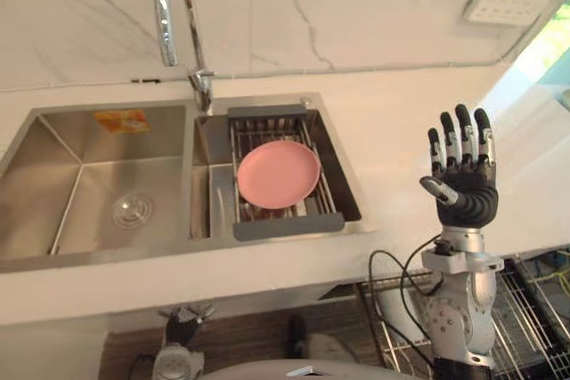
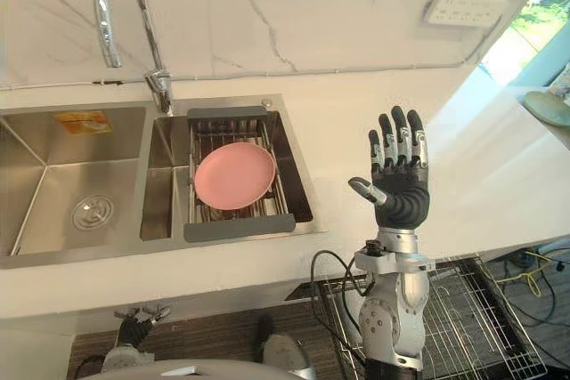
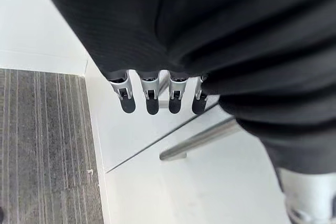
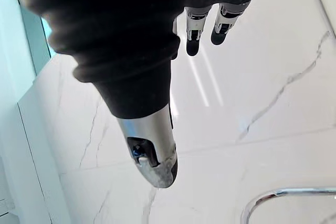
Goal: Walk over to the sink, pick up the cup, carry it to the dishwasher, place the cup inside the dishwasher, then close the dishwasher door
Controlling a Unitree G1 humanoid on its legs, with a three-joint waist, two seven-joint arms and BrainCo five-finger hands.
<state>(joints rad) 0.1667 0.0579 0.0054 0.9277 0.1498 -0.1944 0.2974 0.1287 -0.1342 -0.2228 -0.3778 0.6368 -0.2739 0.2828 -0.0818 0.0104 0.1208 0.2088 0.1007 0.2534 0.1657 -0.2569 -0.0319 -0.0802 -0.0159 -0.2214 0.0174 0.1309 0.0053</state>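
White counter (image 1: 401, 122); right robot hand (image 1: 465, 186) raised beside sink (image 1: 89, 180), fingers (image 1: 461, 131) straight

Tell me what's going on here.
The robot stands at the sink and is handling nothing. Its right hand is raised over the counter beside the sink, with the fingers straight and empty. Its left hand hangs low, below the counter edge, with its fingers straight too. A pink plate lies untouched on the rack across the right basin.
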